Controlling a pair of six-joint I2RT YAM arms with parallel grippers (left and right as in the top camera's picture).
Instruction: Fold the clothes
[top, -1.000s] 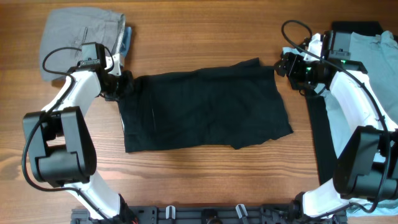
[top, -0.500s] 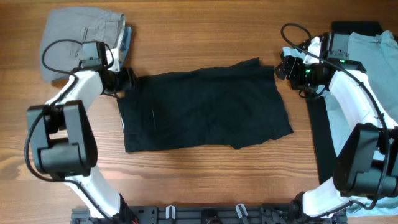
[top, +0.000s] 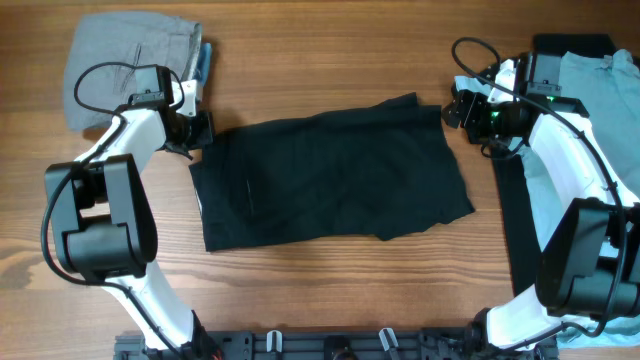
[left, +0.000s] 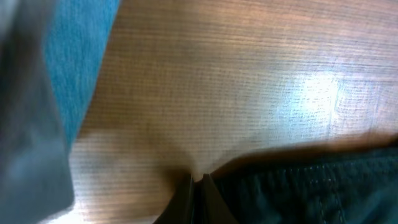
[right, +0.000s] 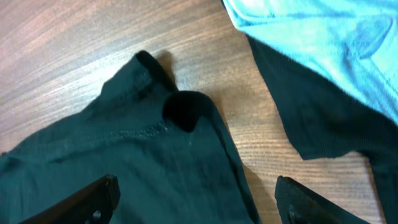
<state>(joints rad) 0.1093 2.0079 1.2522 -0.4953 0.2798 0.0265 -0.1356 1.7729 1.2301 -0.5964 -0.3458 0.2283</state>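
We are looking down on a wooden bench (top: 320, 290), its warm brown grain running sideways; in the left wrist view, bright light is glaring off it.

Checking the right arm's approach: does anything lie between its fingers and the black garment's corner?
Nothing visible does. The right fingers hang open over the black garment's corner, which lies bare on the table. The blue shirt and a dark cloth lie off to one side, apart from it.
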